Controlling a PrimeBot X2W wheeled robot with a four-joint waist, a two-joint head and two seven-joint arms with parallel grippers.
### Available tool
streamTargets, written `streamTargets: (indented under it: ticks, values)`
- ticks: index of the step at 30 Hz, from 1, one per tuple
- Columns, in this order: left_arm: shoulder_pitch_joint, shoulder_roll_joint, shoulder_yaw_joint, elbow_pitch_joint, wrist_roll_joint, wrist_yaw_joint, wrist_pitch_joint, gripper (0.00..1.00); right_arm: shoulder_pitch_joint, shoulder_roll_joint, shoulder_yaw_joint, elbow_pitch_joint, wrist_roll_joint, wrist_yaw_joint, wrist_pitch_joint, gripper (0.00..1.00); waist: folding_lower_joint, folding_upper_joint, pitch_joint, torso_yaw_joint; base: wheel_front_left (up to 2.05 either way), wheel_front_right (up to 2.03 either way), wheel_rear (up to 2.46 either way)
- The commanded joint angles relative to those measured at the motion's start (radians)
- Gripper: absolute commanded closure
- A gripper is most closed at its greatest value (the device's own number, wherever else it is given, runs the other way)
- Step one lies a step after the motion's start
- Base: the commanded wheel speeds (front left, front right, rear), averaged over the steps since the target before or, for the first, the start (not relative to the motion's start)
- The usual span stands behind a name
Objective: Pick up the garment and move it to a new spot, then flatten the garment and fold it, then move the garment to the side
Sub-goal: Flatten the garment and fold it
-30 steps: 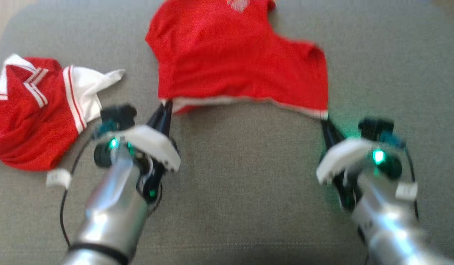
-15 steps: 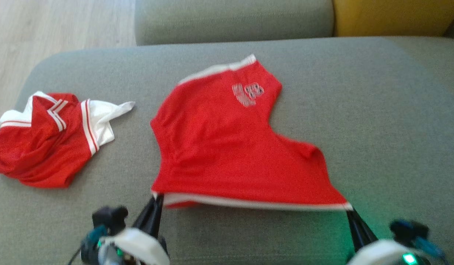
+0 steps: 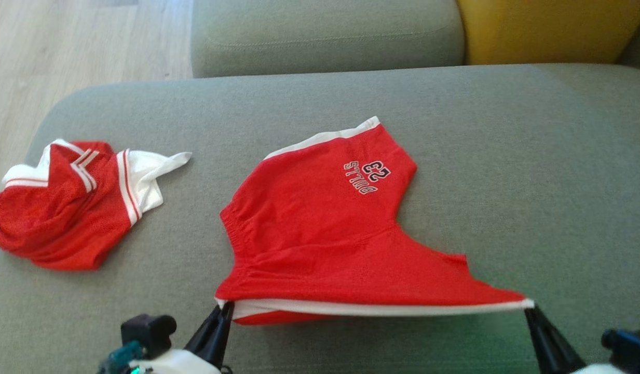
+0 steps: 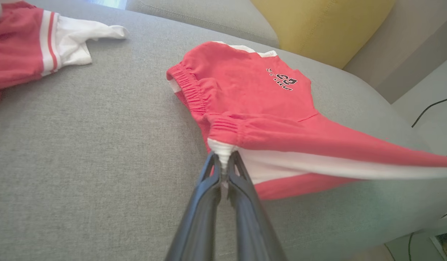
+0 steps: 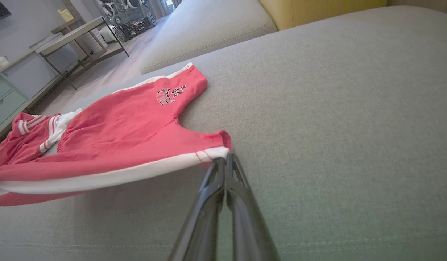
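Observation:
The garment [image 3: 325, 239], red shorts with white trim and a "BULLS 23" print, lies on the grey sofa cushion with its near hem stretched taut and lifted. My left gripper [image 3: 223, 310] is shut on the hem's left corner; the left wrist view shows the white trim of the garment [image 4: 252, 108] bunched between the fingertips of that gripper [image 4: 223, 159]. My right gripper [image 3: 530, 310] is shut on the hem's right corner, and in the right wrist view the garment [image 5: 129, 130] ends at this gripper [image 5: 226, 157]. The far leg rests flat on the cushion.
A second red and white garment [image 3: 65, 202] lies crumpled at the cushion's left end. A grey back cushion [image 3: 325, 36] and a yellow cushion [image 3: 548, 28] stand behind. Wooden floor [image 3: 65, 47] shows at the far left. Bare grey seat [image 3: 532, 156] spreads to the right.
The head camera has tilted up, so the sofa back and floor came into sight. Both grippers kept their hold on the hem, which now hangs tauter and wider between them.

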Motion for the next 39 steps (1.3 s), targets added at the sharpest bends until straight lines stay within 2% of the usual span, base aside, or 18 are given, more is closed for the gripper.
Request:
streamTargets:
  ticks: [1, 8, 13, 20, 26, 31, 38, 39]
  values:
    - [-0.068, 0.007, 0.041, -0.036, -0.033, -0.004, 0.028, 1.0, -0.085, -0.013, -0.002, -0.026, -0.018, 0.003, -0.012, 1.0, 0.0, 0.0, 0.016, 0.021, 0.0, 0.0, 0.0]
    - [-0.21, -0.003, 0.064, -0.021, -0.096, -0.048, 0.082, 1.0, -0.281, -0.014, 0.005, 0.035, -0.053, 0.003, -0.044, 1.0, 0.0, 0.0, 0.1, 0.069, 0.0, 0.0, 0.0]
    - [-0.374, -0.025, 0.066, 0.032, -0.101, -0.082, 0.085, 1.0, -0.524, -0.066, 0.032, 0.142, -0.064, 0.003, -0.051, 1.0, 0.0, 0.0, 0.192, 0.107, 0.0, 0.0, 0.0]
    - [-0.575, -0.077, 0.059, 0.178, -0.117, -0.131, 0.073, 1.0, -0.87, -0.162, 0.131, 0.4, -0.052, 0.003, -0.048, 1.0, 0.0, 0.0, 0.302, 0.15, 0.0, 0.0, 0.0]
    - [-0.7, -0.121, 0.049, 0.323, -0.126, -0.169, 0.037, 1.0, -1.089, -0.205, 0.219, 0.638, -0.026, 0.003, -0.088, 1.0, 0.0, 0.0, 0.366, 0.183, 0.0, 0.0, 0.0]
    - [-0.777, -0.147, 0.051, 0.442, -0.141, -0.187, -0.002, 1.0, -1.206, -0.223, 0.277, 0.811, -0.005, 0.003, -0.14, 1.0, 0.0, 0.0, 0.396, 0.201, 0.0, 0.0, 0.0]
    - [-0.833, -0.169, 0.039, 0.566, -0.178, -0.218, -0.047, 1.0, -1.296, -0.233, 0.34, 0.979, 0.038, 0.003, -0.227, 1.0, 0.0, 0.0, 0.416, 0.214, 0.0, 0.0, 0.0]
    - [-0.837, -0.173, 0.04, 0.575, -0.194, -0.224, -0.057, 0.68, -1.304, -0.231, 0.351, 0.996, 0.046, 0.003, -0.237, 0.91, 0.0, 0.0, 0.417, 0.215, 0.0, 0.0, 0.0]
